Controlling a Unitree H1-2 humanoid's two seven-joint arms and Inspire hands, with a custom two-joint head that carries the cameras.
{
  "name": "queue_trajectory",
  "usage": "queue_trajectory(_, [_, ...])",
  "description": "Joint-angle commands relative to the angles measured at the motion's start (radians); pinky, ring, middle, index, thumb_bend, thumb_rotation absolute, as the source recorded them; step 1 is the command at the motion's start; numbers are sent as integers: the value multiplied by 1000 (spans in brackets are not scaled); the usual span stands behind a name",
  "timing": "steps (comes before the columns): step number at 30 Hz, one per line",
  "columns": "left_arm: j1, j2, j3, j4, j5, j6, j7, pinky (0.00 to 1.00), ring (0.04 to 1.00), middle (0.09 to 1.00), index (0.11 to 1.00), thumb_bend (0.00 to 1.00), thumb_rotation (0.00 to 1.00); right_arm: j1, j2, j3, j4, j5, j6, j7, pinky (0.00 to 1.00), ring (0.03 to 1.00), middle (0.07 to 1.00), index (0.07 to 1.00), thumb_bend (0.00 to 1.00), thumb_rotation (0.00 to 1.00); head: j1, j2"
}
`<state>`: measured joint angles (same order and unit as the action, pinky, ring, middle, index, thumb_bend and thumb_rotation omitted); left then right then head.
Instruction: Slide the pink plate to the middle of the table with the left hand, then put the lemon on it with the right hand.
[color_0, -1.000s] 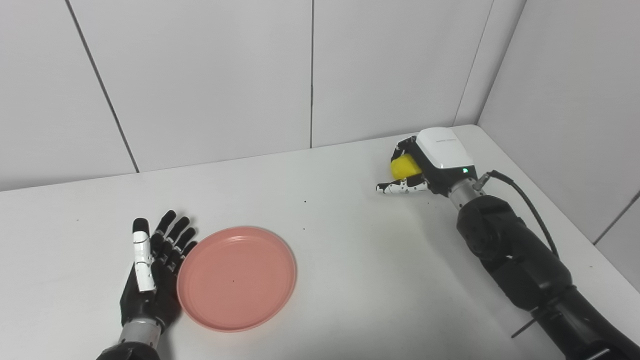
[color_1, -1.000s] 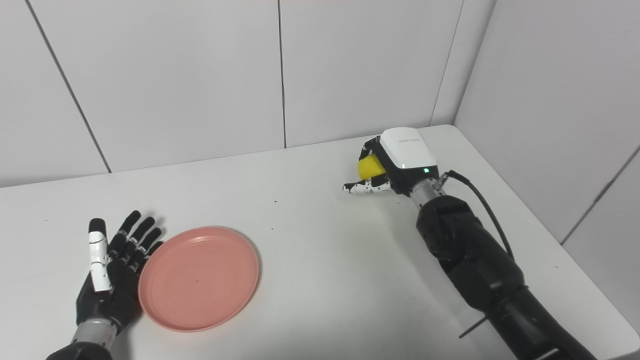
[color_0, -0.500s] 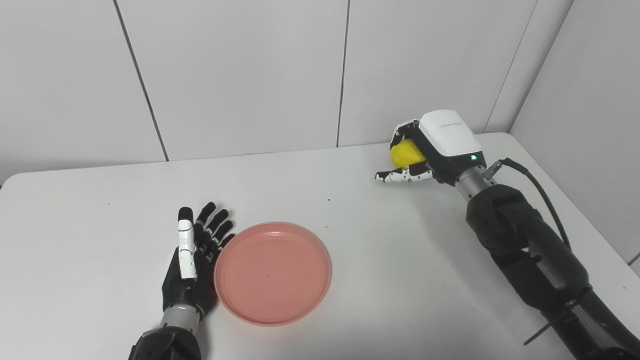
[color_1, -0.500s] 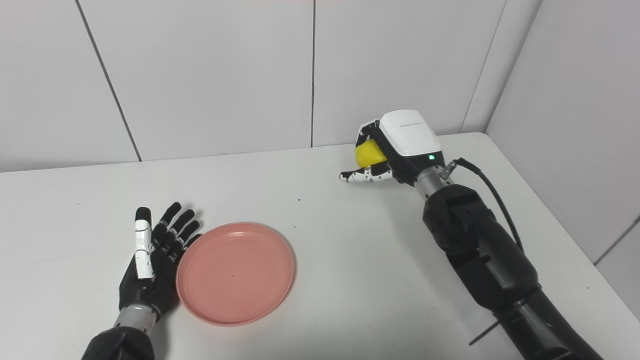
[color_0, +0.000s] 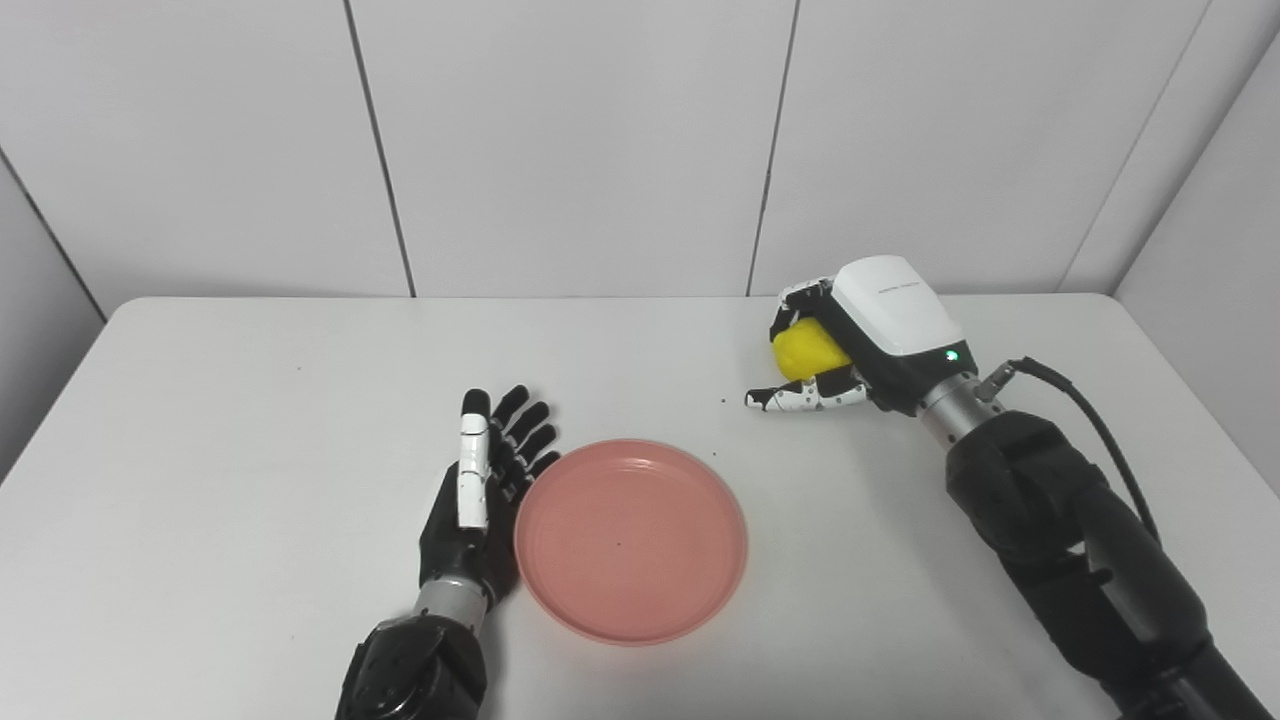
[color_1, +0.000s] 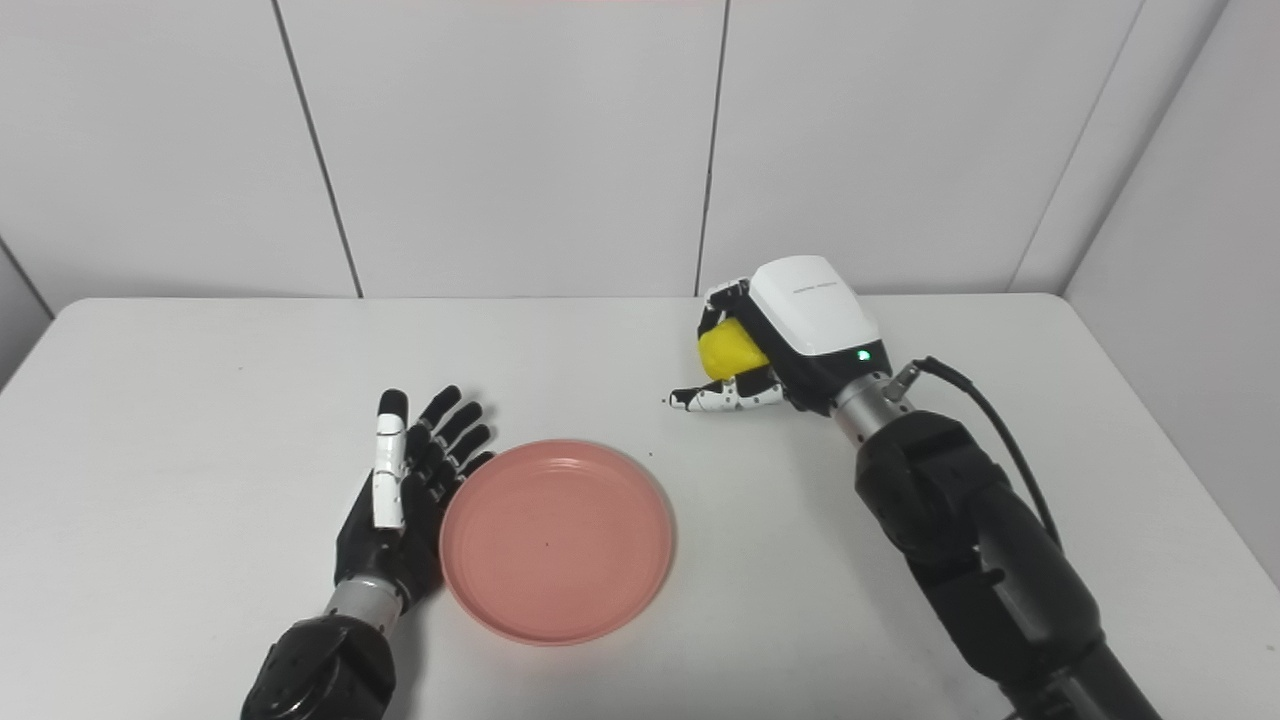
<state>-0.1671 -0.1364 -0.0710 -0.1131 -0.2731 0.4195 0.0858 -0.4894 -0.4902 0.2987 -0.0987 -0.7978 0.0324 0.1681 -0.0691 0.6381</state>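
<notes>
Pink plate (color_0: 631, 540) near middle of bench (color_0: 200, 400), toward front edge. Left robot hand (color_0: 480, 495) flat, fingers spread, touching plate's left rim. Right robot hand (color_0: 835, 355) curled around lemon (color_0: 805, 352), toward far right of bench. Advice: carry lemon over plate centre, lower until it nearly touches, release gently so it won't roll; keep left palm bracing rim.

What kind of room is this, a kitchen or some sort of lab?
Probably a robot test booth, not a kitchen: a bare white table boxed in by plain white wall panels, holding only a round pink plastic plate and a yellow lemon in the right hand.
</notes>
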Motion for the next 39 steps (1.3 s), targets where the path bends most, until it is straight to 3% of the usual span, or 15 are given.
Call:
queue_trajectory(1, [20, -25, -5, 19, 20, 39, 13, 884, 900, 890, 870, 684, 966, -53, 3, -3, -44, 3, -39, 8, 204, 267, 353, 430, 504, 418, 12, 2])
queue_trajectory(12, [24, -45, -7, 17, 59, 47, 11, 890, 881, 879, 868, 681, 980, -64, 68, 33, -90, 20, -60, 86, 221, 289, 373, 497, 498, 443, 39, 4])
queue_trajectory(18, [20, -45, -5, 19, 66, 49, 11, 913, 891, 887, 879, 685, 988, -60, 114, 52, -98, 24, -82, 98, 195, 258, 335, 425, 511, 438, 63, 9])
queue_trajectory(23, [16, -44, -11, 24, 80, 49, 16, 907, 880, 873, 869, 695, 998, -40, 125, 82, -119, 18, -96, 118, 199, 261, 339, 427, 500, 526, 69, 10])
queue_trajectory(29, [14, -42, -16, 28, 85, 49, 16, 926, 879, 871, 867, 698, 1000, -10, 128, 105, -127, 24, -121, 132, 205, 266, 344, 432, 500, 499, 86, 11])
queue_trajectory(33, [12, -42, -18, 29, 90, 48, 17, 935, 883, 875, 875, 695, 1000, 1, 136, 126, -125, 13, -131, 147, 212, 275, 351, 453, 504, 543, 91, 12])
queue_trajectory(37, [11, -48, -14, 28, 91, 50, 20, 921, 877, 880, 868, 683, 1000, 11, 144, 139, -112, 21, -145, 148, 213, 274, 352, 454, 498, 427, 91, 15])
queue_trajectory(39, [11, -47, -14, 28, 92, 50, 19, 917, 875, 880, 866, 682, 1000, 17, 146, 145, -102, 21, -161, 145, 212, 272, 350, 452, 498, 421, 91, 17])
